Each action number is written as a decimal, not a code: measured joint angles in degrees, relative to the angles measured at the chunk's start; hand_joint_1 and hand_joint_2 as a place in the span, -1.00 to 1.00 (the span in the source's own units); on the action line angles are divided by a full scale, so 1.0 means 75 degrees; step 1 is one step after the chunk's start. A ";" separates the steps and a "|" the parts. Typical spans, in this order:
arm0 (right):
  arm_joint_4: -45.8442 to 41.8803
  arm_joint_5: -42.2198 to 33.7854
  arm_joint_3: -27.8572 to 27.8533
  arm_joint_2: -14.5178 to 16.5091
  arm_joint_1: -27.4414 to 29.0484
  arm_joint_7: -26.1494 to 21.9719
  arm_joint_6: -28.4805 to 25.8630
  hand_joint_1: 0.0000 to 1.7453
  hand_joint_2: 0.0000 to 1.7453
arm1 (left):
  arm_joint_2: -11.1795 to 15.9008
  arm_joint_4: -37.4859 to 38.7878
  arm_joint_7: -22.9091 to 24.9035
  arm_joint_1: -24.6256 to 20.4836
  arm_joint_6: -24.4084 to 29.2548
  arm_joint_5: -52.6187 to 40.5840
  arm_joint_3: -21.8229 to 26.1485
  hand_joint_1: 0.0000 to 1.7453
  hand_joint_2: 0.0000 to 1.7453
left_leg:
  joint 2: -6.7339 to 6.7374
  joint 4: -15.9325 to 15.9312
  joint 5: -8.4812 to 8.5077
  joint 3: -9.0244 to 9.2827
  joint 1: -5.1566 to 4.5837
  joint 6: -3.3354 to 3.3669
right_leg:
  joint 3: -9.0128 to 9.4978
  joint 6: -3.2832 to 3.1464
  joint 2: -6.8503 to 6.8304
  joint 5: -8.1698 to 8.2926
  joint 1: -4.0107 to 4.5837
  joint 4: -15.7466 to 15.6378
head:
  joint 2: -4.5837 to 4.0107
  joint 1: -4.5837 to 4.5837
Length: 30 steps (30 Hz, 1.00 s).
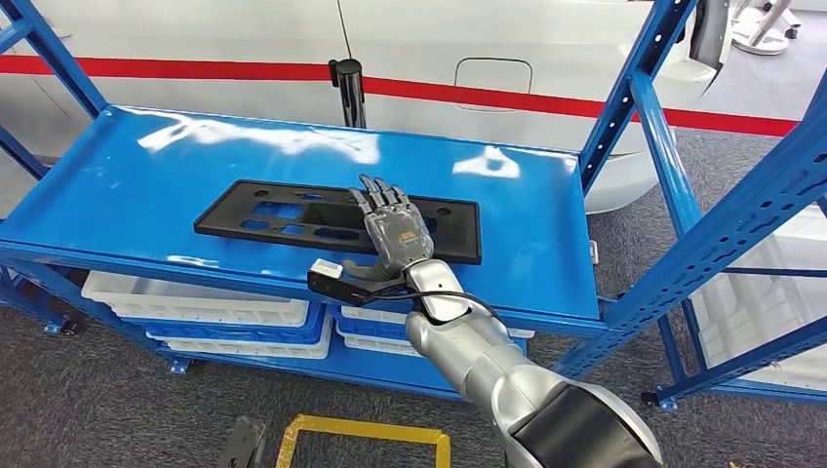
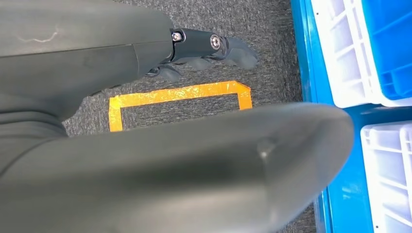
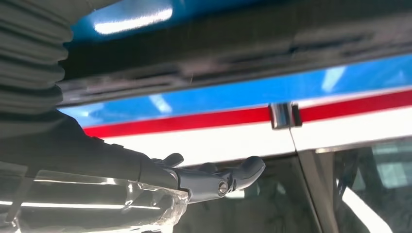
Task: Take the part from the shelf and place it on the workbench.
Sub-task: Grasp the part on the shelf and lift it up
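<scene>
Part [image 1: 293, 216]: a flat, long black panel with cut-outs, lying on the top blue shelf [image 1: 127, 185] of a blue metal rack, parallel to the front edge and slightly set back from it. The right hand [image 1: 393, 231] lies palm-down over the right portion of the part, fingers [image 1: 382, 200] extended and slightly spread across the panel's upper surface, thumb toward the front edge of the shelf. The hand is flat, not clenched; whether it presses on the part or hovers just above it cannot be determined. In the right wrist view the fingers [image 3: 228, 177] appear extended. The left hand [image 2: 214, 48] hangs low above grey carpet and a yellow tape outline [image 2: 180, 94], fingers extended with nothing between them. White bins [image 1: 195, 292] occupy the lower shelf. A white car with a red barrier belt in front of it stands behind the rack.
</scene>
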 joint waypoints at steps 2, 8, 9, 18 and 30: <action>-0.0039 -0.0114 -0.0024 0.0036 -0.0001 -0.0004 0.0190 -1.00 1.00 | -0.0004 0.0000 0.0002 0.0000 0.0000 -0.0020 0.0002 -1.00 -1.00 | -0.0055 0.0052 -0.0049 -0.0003 -0.0020 -0.0072 | 0.0524 0.0099 0.0003 0.0452 -0.0034 -0.1109 | 0.0000 0.0004; -0.0170 -0.0181 -0.0028 0.0169 0.0011 0.0020 0.0390 -1.00 1.00 | -0.0003 -0.0001 0.0000 0.0005 -0.0004 -0.0038 0.0004 -1.00 -1.00 | -0.0045 0.0237 -0.0228 -0.0072 0.0032 -0.0350 | 0.0914 -0.0198 0.0019 0.0729 -0.0069 -0.1855 | 0.0000 -0.0022; -0.0190 -0.0182 -0.0027 0.0175 0.0010 0.0033 0.0394 -1.00 1.00 | -0.0002 -0.0001 -0.0001 0.0005 -0.0004 -0.0038 0.0003 -1.00 -1.00 | -0.0016 0.0467 -0.0373 -0.0168 0.0054 -0.0392 | 0.0943 -0.0249 0.0019 0.0736 -0.0098 -0.1878 | 0.0000 -0.0031; -0.0239 -0.0051 0.0522 0.0178 0.0089 0.0738 0.0455 -1.00 1.00 | -0.0003 0.0001 -0.0058 0.0011 0.0041 0.0004 0.0050 -1.00 -1.00 | 0.0122 0.0463 -0.0070 -0.0305 0.0143 -0.0484 | 0.1084 -0.0263 0.0035 0.0637 -0.0049 -0.1883 | 0.0000 -0.0039; -0.0227 0.0726 0.1566 0.0168 0.0031 0.1880 0.0365 -1.00 1.00 | -0.0037 0.0001 -0.0064 0.0024 0.0078 -0.0007 0.0096 -1.00 -1.00 | 0.0060 0.0125 0.0020 -0.0182 -0.0063 -0.0336 | 0.1096 -0.0102 -0.0011 0.0628 0.0050 -0.1959 | 0.0000 -0.0017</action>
